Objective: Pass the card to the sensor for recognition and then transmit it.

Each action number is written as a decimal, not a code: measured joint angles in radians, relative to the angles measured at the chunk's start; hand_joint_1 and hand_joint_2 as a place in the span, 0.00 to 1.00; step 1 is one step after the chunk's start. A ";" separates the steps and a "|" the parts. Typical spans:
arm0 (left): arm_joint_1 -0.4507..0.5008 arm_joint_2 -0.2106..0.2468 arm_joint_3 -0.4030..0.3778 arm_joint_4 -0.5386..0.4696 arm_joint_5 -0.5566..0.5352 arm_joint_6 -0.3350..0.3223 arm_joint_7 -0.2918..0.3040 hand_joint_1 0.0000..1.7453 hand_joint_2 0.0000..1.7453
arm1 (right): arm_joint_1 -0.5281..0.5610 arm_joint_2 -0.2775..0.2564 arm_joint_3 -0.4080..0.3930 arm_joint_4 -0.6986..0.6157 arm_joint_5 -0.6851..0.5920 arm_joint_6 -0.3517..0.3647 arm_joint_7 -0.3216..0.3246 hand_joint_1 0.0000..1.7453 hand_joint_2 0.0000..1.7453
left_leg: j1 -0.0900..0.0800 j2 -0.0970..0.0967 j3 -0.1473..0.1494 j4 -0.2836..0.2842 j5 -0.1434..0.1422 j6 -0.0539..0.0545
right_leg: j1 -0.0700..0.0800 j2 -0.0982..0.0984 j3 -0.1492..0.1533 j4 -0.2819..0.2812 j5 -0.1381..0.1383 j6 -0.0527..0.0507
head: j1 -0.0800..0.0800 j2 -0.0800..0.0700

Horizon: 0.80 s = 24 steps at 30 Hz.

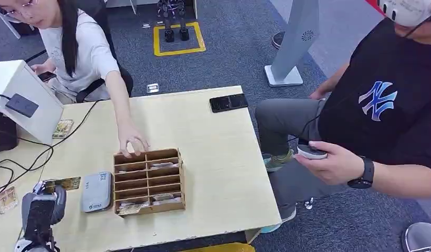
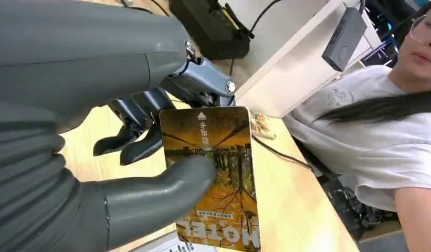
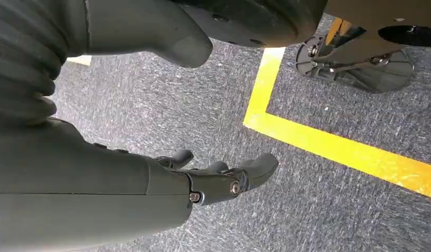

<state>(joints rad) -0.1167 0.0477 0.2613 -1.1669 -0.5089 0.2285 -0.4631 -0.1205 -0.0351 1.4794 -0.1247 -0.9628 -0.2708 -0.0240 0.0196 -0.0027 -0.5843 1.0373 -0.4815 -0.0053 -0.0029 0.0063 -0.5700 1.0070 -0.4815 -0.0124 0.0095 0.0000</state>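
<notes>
The left hand [image 2: 150, 157] holds the card [image 2: 216, 173] by thumb and fingers, low over the table [image 1: 213, 136]. The thin pinch could slip, dropping it before the sensor [image 1: 21, 105]. The right hand [image 3: 213, 178] hangs empty, fingers loose.

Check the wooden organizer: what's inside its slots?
The wooden organizer has cards lying in a few right and bottom-left slots; most look empty. A person's hand covers its far-left corner.

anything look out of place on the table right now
Two cards lie loose on the table rather than in the wooden organizer: one beside the white sensor stand, another near the left edge. The left hand holds a third card.
</notes>
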 joint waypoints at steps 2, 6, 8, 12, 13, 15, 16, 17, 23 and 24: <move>-0.007 0.000 0.000 0.009 -0.004 -0.002 0.018 1.00 1.00 | 0.000 0.000 0.002 0.000 0.000 0.000 0.000 0.00 1.00 | 0.000 0.000 0.000 0.000 0.000 0.000 | 0.000 0.000 0.000 0.000 0.000 0.000 | 0.000 0.000; -0.020 0.000 -0.001 0.033 -0.011 -0.005 0.027 1.00 1.00 | 0.000 0.000 0.009 0.000 -0.002 0.002 0.003 0.00 1.00 | 0.000 0.000 0.000 0.000 0.000 0.000 | 0.000 0.000 0.000 0.000 0.000 0.000 | 0.000 0.000; -0.026 -0.001 -0.003 0.044 -0.012 -0.008 0.035 1.00 1.00 | 0.000 0.001 0.010 0.000 -0.003 0.001 0.003 0.00 1.00 | 0.000 0.000 0.000 0.000 0.000 0.000 | 0.000 0.000 0.000 0.000 0.000 0.000 | 0.000 0.000; -0.032 -0.001 -0.010 0.063 -0.022 -0.013 0.038 1.00 1.00 | 0.000 0.002 0.015 0.000 -0.005 -0.002 0.003 0.00 1.00 | 0.000 0.000 0.000 0.000 0.000 0.000 | 0.000 0.000 0.000 0.000 0.000 0.000 | 0.000 0.000; -0.033 -0.001 -0.013 0.067 -0.028 -0.013 0.039 1.00 1.00 | 0.000 0.002 0.016 0.000 -0.008 -0.002 0.003 0.00 1.00 | 0.000 0.000 0.000 0.000 0.000 0.000 | 0.000 0.000 0.000 0.000 0.000 0.000 | 0.000 0.000; -0.034 -0.001 -0.020 0.071 -0.037 -0.013 0.044 1.00 1.00 | -0.001 0.002 0.016 0.000 -0.015 -0.002 0.002 0.00 1.00 | 0.000 0.000 0.000 0.000 0.000 0.000 | 0.000 0.000 0.000 0.000 0.000 0.000 | 0.000 0.000; -0.035 -0.001 -0.023 0.073 -0.040 -0.013 0.053 1.00 1.00 | -0.001 0.002 0.016 0.000 -0.017 -0.002 0.000 0.00 1.00 | 0.000 0.000 0.000 0.000 0.000 0.000 | 0.000 0.000 0.000 0.000 0.000 0.000 | 0.000 0.000; -0.036 -0.001 -0.024 0.075 -0.041 -0.012 0.053 1.00 1.00 | -0.001 0.002 0.017 0.000 -0.017 -0.002 0.000 0.00 1.00 | 0.000 0.000 0.000 0.000 0.000 0.000 | 0.000 0.000 0.000 0.000 0.000 0.000 | 0.000 0.000; -0.042 -0.003 -0.031 0.090 -0.052 -0.012 0.054 1.00 1.00 | -0.001 0.002 0.018 0.000 -0.017 -0.002 0.000 0.00 1.00 | 0.000 0.000 0.000 0.000 0.000 0.000 | 0.000 0.000 0.000 0.000 0.000 0.000 | 0.000 0.000; -0.042 -0.004 -0.035 0.092 -0.054 -0.012 0.054 1.00 1.00 | -0.001 0.002 0.018 0.000 -0.016 -0.002 0.000 0.00 1.00 | 0.000 0.000 0.000 0.000 0.000 0.000 | 0.000 0.000 0.000 0.000 0.000 0.000 | 0.000 0.000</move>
<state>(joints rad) -0.1590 0.0439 0.2266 -1.0746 -0.5631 0.2167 -0.4086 -0.1210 -0.0336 1.4969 -0.1247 -0.9792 -0.2728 -0.0240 0.0196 -0.0026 -0.5843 1.0374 -0.4814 -0.0053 -0.0029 0.0064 -0.5699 1.0070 -0.4814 -0.0125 0.0095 0.0000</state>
